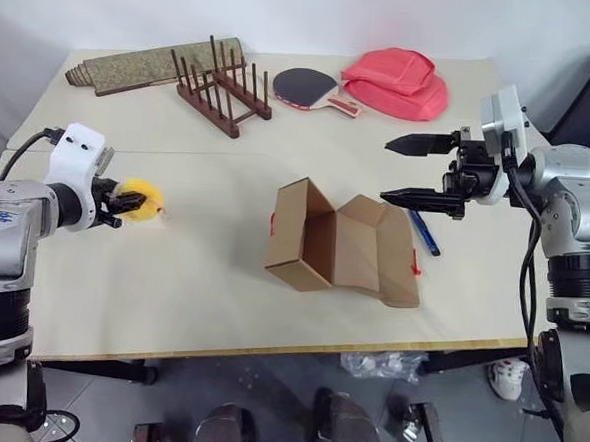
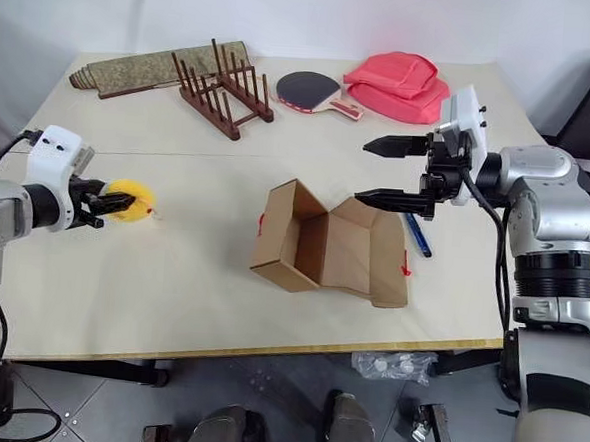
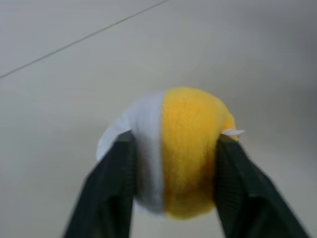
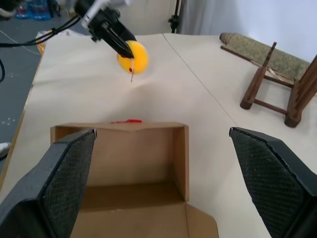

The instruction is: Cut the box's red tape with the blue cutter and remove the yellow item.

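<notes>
The yellow item (image 1: pixel 144 198), a small yellow and white ball, is just above the table at the far left, and my left gripper (image 1: pixel 136 201) is shut on it, a finger pressed to each side (image 3: pixel 116 168). The box (image 1: pixel 339 246) lies in the middle with its flaps open and its inside (image 4: pixel 133 158) bare. Bits of red tape (image 1: pixel 416 263) cling to its flap edges. On the table just right of the box rests the blue cutter (image 1: pixel 424 232). My right gripper (image 1: pixel 387 170) hangs open above the box's right end, holding nothing.
Along the back stand a rolled mat (image 1: pixel 149 64), a wooden rack (image 1: pixel 218 84), a table-tennis paddle (image 1: pixel 313 87) and a red bag (image 1: pixel 399 82). The table's front edge (image 1: pixel 267 348) runs close below the box.
</notes>
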Controlling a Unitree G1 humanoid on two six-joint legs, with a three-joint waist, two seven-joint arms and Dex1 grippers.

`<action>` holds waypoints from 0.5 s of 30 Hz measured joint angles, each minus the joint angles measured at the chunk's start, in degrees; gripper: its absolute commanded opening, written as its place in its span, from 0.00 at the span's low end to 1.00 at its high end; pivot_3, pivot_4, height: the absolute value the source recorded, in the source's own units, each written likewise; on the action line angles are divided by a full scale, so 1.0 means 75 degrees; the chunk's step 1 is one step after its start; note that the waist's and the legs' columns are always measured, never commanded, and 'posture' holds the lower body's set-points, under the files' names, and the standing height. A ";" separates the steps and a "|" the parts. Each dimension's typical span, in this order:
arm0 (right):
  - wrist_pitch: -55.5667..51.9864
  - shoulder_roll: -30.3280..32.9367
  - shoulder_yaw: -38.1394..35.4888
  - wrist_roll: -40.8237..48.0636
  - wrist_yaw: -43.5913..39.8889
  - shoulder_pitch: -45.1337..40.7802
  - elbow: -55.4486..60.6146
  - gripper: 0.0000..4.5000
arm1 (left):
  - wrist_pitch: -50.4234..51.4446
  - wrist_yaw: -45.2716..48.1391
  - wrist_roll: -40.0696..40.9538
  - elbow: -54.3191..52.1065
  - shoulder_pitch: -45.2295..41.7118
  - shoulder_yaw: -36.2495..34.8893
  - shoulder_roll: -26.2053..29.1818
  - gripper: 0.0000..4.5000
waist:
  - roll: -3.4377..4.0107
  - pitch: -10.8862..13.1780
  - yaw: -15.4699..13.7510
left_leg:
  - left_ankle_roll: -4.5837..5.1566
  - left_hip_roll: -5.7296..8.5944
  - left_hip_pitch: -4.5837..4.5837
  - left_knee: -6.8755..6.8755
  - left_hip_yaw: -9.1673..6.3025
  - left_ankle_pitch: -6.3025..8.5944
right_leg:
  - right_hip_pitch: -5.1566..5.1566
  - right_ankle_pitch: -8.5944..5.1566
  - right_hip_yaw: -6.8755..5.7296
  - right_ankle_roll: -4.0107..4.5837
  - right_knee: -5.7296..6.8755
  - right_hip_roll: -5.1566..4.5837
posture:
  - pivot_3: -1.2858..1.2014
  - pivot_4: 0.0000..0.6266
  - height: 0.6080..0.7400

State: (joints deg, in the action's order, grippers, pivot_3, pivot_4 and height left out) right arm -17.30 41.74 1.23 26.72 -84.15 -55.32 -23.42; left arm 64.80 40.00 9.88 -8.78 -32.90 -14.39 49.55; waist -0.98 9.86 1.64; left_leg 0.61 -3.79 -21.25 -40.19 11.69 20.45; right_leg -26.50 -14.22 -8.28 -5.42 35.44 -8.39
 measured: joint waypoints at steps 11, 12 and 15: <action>0.0406 0.0421 -0.0010 -0.0530 -0.0251 -0.0035 -0.1020 1.00 | -0.1299 0.1529 0.1481 -0.0297 0.1469 -0.0985 0.0572 0.99 | 0.0014 0.0008 0.0034 | -0.0010 -0.0003 0.0011 0.0003 0.0015 -0.0001 | -0.0007 -0.0006 0.0014 0.0011 0.0007 0.0001 | 0.52 0.24 1.00; 0.0531 0.0502 -0.0011 -0.0616 -0.0267 -0.0033 -0.1193 1.00 | -0.1798 0.1606 0.1821 -0.0451 0.1535 -0.1518 0.0020 0.99 | 0.0019 0.0011 0.0013 | -0.0009 -0.0003 0.0008 -0.0003 0.0016 -0.0001 | -0.0006 -0.0006 0.0018 0.0011 0.0005 0.0000 | 0.52 0.24 1.00; 0.0765 0.0673 -0.0010 -0.0813 -0.0333 -0.0031 -0.1553 1.00 | -0.2881 0.1982 0.2642 -0.0996 0.1831 -0.2204 -0.0858 0.99 | 0.0019 0.0011 0.0005 | -0.0010 -0.0002 0.0005 -0.0011 0.0015 0.0000 | -0.0005 -0.0006 0.0018 0.0011 0.0006 -0.0003 | 0.52 0.24 1.00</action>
State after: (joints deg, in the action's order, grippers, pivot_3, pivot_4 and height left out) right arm -11.56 46.79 1.15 20.63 -86.65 -55.55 -35.07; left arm 43.20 54.86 29.69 -16.25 -19.17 -30.92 43.11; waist -0.83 9.95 1.68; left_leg 0.53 -3.81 -21.21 -40.27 11.80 20.46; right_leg -26.54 -14.26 -8.15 -5.34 35.48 -8.41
